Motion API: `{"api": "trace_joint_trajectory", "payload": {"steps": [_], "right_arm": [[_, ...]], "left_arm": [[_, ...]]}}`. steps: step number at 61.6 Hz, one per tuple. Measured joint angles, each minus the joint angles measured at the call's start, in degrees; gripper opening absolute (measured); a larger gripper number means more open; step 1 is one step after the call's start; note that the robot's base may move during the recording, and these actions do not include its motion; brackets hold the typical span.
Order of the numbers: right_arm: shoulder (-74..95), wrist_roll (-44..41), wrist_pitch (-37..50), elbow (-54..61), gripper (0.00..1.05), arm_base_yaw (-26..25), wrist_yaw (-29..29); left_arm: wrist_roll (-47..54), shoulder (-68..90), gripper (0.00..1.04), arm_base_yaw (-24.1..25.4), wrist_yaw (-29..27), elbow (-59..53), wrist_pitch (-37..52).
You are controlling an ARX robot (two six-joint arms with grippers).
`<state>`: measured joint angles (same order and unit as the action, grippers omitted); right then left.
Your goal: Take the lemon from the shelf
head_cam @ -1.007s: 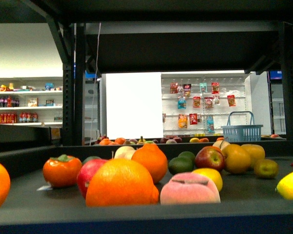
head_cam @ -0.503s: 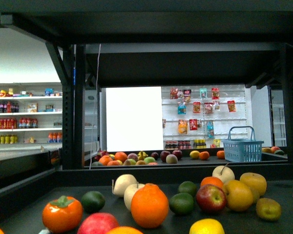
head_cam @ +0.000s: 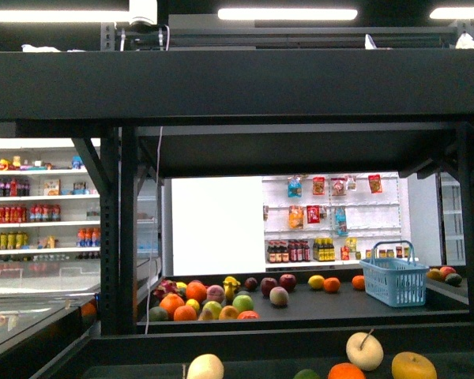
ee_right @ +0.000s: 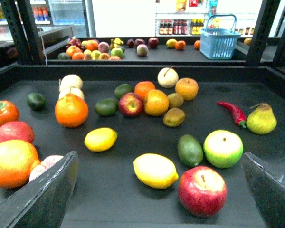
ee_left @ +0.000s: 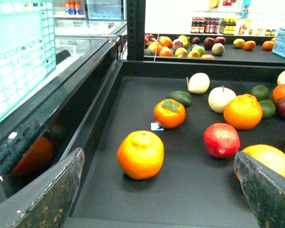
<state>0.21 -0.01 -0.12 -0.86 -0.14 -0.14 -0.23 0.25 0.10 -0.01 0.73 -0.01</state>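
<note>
The lemon point(ee_right: 155, 170), pale yellow and oval with a pointed tip, lies on the dark deck of the black shelf point(ee_right: 133, 72). It rests just ahead of my open right gripper point(ee_right: 159, 202), between the lines of its two fingers and untouched. A red apple point(ee_right: 202, 190) sits right beside it. A second, smaller yellow oval fruit point(ee_right: 100, 139) lies further back. My left gripper point(ee_left: 159, 202) is open over the same deck point(ee_left: 190, 194), facing an orange-yellow round fruit point(ee_left: 140, 154). In the front view the shelf point(head_cam: 118, 237) fills the frame and neither gripper shows.
Around the lemon lie a green avocado point(ee_right: 190, 149), a green apple point(ee_right: 223, 148), a red chilli point(ee_right: 233, 113), a pear point(ee_right: 261, 118) and several oranges. A large orange point(ee_right: 12, 163) sits by the right gripper's finger. A teal basket point(ee_left: 19, 47) hangs beside the left wrist.
The front view has risen: the fruits that filled its lower half have dropped to the bottom edge, and the upper deck and ceiling lights have come into view.
</note>
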Motion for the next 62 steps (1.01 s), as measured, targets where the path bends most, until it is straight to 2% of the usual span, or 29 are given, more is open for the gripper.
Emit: {"api": "trace_joint_trajectory", "payload": {"steps": [53,55,58,62], "right_arm": [[0.0,0.0,0.0,0.0,1.02,0.0,0.0],[0.0,0.0,0.0,0.0,1.02,0.0,0.0],[0.0,0.0,0.0,0.0,1.02,0.0,0.0],[0.0,0.0,0.0,0.0,1.02,0.0,0.1]], "left_arm": [[0.0,0.0,0.97,0.0,-0.1,0.0,0.0],[-1.6,0.5,0.97,-0.9,-2.8,0.3,-1.2],[-8.3,4.4,0.97,-3.4,-12.4,2.0,-5.4],[-15.9,10.3,0.97,-1.7,-12.1,4.0,-6.3]]}}
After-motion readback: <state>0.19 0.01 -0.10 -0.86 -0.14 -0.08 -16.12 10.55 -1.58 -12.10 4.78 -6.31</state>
